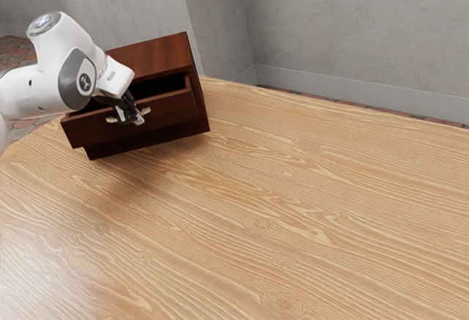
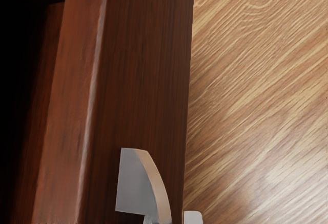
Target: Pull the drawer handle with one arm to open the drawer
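Reddish-brown wooden cabinet (image 1: 157,55) stands at the far corner of the light-grained wooden table (image 1: 293,210), toward the exterior view's left. Its single drawer front (image 1: 174,108) sits forward of the carcass with a dark gap above it. Judged partly open, not fully drawn.

The black two-finger gripper (image 1: 130,112) on the white arm (image 1: 51,78) is at the pale bar handle (image 1: 111,120), whose ends show on either side of it. Whether the pincer is clamped on the bar or merely around it cannot be told. In the wrist view the handle's grey curved bracket (image 2: 137,183) stands off the drawer panel (image 2: 138,80), close under the hand, with the table (image 2: 256,106) beyond.

Risks noted:
- Slip off the bar if grip is loose or the pull is not square to the drawer front.
- The cabinet is free-standing; a binding drawer could drag or twist the whole unit across the table instead of opening.
- An upward or sideways pull component could jam the drawer in its runners.
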`<action>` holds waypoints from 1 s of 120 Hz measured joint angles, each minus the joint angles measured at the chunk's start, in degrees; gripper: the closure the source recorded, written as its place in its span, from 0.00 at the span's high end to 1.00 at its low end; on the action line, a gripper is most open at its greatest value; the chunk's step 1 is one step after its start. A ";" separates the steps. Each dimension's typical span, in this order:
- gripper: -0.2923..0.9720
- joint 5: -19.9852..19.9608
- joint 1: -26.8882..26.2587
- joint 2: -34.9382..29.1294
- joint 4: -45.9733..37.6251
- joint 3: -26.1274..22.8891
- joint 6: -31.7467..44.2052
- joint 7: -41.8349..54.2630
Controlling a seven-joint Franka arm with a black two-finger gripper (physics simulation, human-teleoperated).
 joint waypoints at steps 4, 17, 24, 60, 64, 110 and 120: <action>0.14 -0.02 -0.11 -0.58 -0.69 0.01 0.12 0.00; 0.15 -0.10 -0.42 -2.41 -2.72 -0.03 0.47 0.03; 0.15 0.19 -0.59 -3.57 -4.29 -0.09 0.73 0.01; 0.15 2.66 -1.59 -6.14 -7.93 0.03 1.66 -0.42; 0.14 2.92 -1.68 -6.59 -8.55 -0.02 1.72 -0.48; 0.16 4.33 -2.32 -13.66 -16.84 -0.18 2.74 -0.91; 0.16 4.61 -2.55 -14.63 -18.16 -0.16 3.09 -1.06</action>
